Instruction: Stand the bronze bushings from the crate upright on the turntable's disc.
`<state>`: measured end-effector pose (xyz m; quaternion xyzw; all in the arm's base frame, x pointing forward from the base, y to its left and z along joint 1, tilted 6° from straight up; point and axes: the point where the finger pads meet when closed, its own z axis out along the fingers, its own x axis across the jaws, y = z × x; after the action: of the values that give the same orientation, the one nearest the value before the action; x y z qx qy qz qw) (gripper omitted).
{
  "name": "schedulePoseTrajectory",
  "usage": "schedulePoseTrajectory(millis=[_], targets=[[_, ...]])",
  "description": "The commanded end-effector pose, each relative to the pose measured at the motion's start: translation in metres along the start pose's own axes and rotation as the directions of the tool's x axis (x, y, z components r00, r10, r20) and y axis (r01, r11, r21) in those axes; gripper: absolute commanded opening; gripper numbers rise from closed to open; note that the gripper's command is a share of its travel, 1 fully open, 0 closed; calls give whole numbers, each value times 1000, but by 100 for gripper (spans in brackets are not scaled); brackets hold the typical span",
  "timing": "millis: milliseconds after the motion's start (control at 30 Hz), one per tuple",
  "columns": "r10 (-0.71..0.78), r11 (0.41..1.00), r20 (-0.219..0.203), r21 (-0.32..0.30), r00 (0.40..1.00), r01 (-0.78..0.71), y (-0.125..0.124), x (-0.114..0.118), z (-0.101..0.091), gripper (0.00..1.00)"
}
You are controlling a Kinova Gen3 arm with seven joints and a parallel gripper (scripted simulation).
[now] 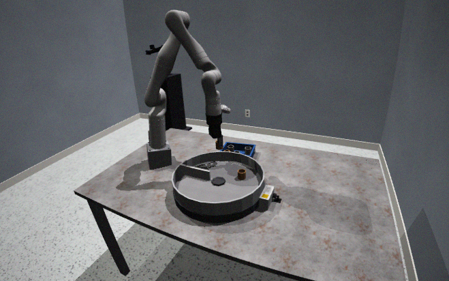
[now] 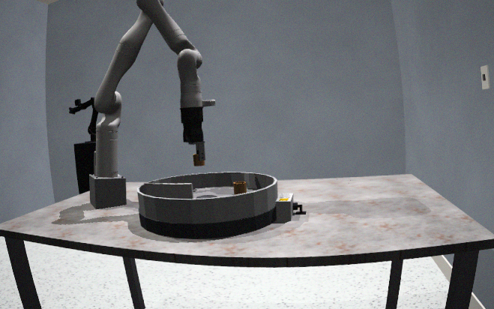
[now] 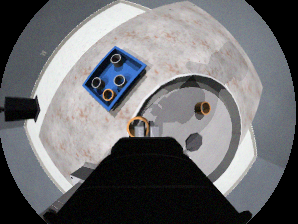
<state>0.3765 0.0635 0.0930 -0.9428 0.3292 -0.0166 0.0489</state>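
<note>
My gripper (image 1: 220,142) (image 2: 201,155) (image 3: 146,126) is shut on the wall of a bronze bushing (image 1: 217,144) (image 2: 196,160) (image 3: 130,121), held roughly upright above and behind the turntable's rim. Another bronze bushing (image 1: 241,174) (image 2: 240,187) (image 3: 200,108) stands upright on the turntable's disc (image 1: 212,194) (image 3: 217,132), away from the dark hub (image 1: 218,181) (image 3: 194,142). The blue crate (image 1: 255,149) (image 3: 129,67) holds one bronze bushing (image 3: 106,95) and three steel bushings, in the wrist view a first (image 3: 116,59), a second (image 3: 96,82) and a third (image 3: 119,80).
A raised grey wall (image 1: 219,209) (image 2: 206,210) rings the disc. A straight divider (image 1: 196,171) (image 2: 172,190) reaches inward from its left side. A grey box with a yellow label (image 1: 266,198) (image 2: 284,208) sits at the turntable's right side. The crate lies behind the turntable.
</note>
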Motion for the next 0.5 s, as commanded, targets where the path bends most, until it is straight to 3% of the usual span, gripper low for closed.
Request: schedulePoseTrajectory(millis=[0,467], targets=[[30,1000,-2,1,1000,-30,9,10,-1,0],[30,1000,-2,1,1000,-30,72,59,-1,0]])
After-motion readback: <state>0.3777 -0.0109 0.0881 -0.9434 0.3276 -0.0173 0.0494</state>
